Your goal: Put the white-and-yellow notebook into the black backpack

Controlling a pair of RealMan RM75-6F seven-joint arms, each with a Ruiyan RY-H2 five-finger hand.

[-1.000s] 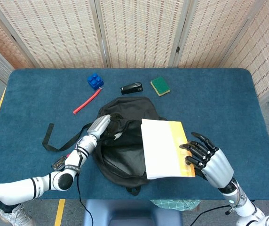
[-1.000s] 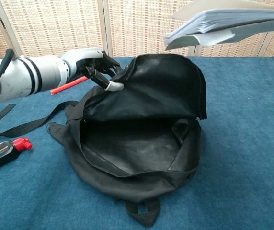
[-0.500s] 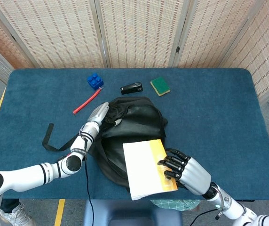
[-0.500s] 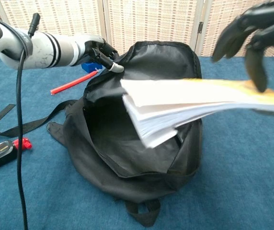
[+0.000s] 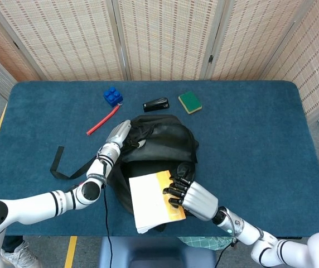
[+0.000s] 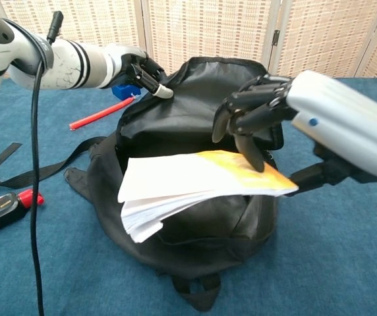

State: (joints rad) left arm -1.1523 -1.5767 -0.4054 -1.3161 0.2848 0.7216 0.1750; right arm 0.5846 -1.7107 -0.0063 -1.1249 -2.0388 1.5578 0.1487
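The black backpack (image 5: pixel 159 142) (image 6: pixel 195 112) lies in the middle of the blue table with its mouth facing the near edge. My left hand (image 5: pixel 116 137) (image 6: pixel 139 69) pinches the upper flap at its left side and holds it up. My right hand (image 5: pixel 190 195) (image 6: pixel 274 108) holds the white-and-yellow notebook (image 5: pixel 151 201) (image 6: pixel 188 184) by its yellow edge, nearly flat, over the bag's open mouth. The white pages point left and toward the near rim. The notebook is in plain view, not yet inside the bag.
Behind the bag lie a blue brick (image 5: pixel 112 96), a red pen (image 5: pixel 102 120), a black stapler (image 5: pixel 156 104) and a green sponge (image 5: pixel 190 101). A black strap (image 5: pixel 64 164) trails left. A black-and-red marker (image 6: pixel 4 207) lies near the left front.
My right hand has brought the notebook from high right of the bag, down and leftward, to the open mouth. The left hand still holds the flap, raised a little further back.
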